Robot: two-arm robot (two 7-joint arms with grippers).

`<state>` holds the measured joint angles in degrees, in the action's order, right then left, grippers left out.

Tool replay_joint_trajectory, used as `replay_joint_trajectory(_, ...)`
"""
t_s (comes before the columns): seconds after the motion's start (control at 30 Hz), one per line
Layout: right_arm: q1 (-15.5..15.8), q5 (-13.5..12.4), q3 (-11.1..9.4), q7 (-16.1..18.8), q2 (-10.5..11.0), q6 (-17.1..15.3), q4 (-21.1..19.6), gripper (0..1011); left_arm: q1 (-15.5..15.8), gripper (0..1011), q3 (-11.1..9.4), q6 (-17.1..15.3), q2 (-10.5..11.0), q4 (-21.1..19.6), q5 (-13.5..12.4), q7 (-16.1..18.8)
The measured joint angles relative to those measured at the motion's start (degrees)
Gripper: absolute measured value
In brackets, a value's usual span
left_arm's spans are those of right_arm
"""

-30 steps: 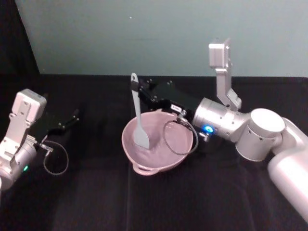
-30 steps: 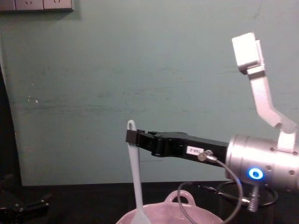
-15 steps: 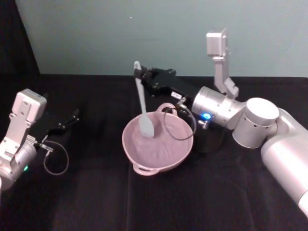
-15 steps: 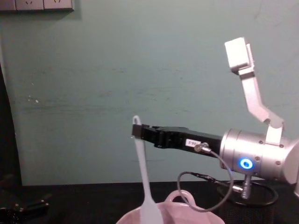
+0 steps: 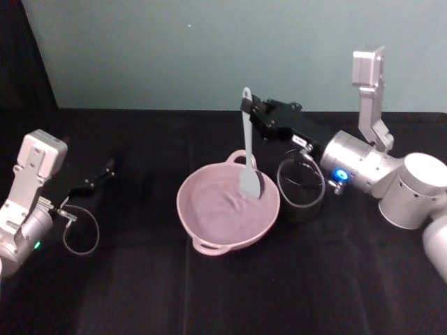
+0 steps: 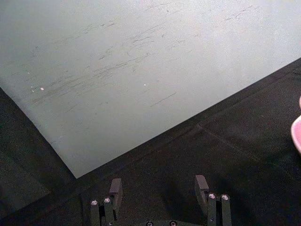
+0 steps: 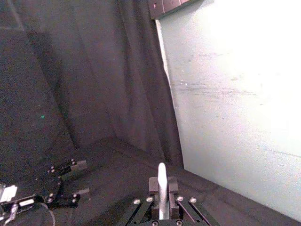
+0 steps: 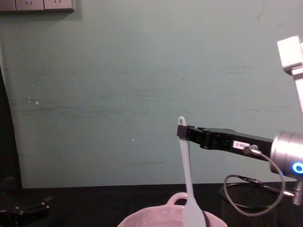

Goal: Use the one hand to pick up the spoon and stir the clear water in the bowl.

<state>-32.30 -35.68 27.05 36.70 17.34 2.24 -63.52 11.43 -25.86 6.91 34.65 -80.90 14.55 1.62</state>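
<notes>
My right end effector [image 5: 250,106] is clenched on the top of the spoon [image 5: 247,143], just below its hole, so the pick-up is done. The spoon hangs near upright, blade down inside the pink bowl [image 5: 187,213] by its right wall. I judge the blade is in the clear water [image 5: 220,209], with stirring underway and more sweeps left. The black wire-mesh cup [image 5: 302,199] stands just beside the bowl, under my wrist, and the bowl's far loop handle [image 5: 236,157] sits close to the spoon. My left end effector [image 6: 160,188] is parked, released, at the left of the desk [image 5: 140,293], well apart.
</notes>
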Motion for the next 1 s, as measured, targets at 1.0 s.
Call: replay_joint_trajectory(1.0,-0.2,-1.2,5.5,2.4,-3.0,-1.3,-2.3,122,0.0,1011,0.0,0.0,0.0,0.0,0.0,0.0)
